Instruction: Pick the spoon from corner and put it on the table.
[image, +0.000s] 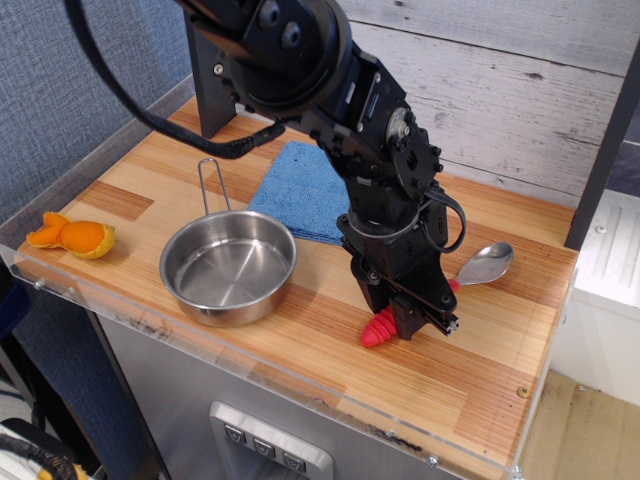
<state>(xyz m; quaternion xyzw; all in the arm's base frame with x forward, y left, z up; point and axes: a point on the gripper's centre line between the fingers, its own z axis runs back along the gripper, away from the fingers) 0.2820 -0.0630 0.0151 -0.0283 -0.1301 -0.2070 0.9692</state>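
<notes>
Black robot gripper (415, 312) clamped on red-handled, silver-bowled spoon (484, 265), right of shiny steel pot (228, 267), low over striped wooden table (500, 350).

I'm running this in a lab mock kitchen: small plank worktop (500, 350) with clear acrylic edge on a grey cabinet, whitewashed board backdrop (520, 90), steel pot (228, 266), blue cloth (303, 190).
</notes>
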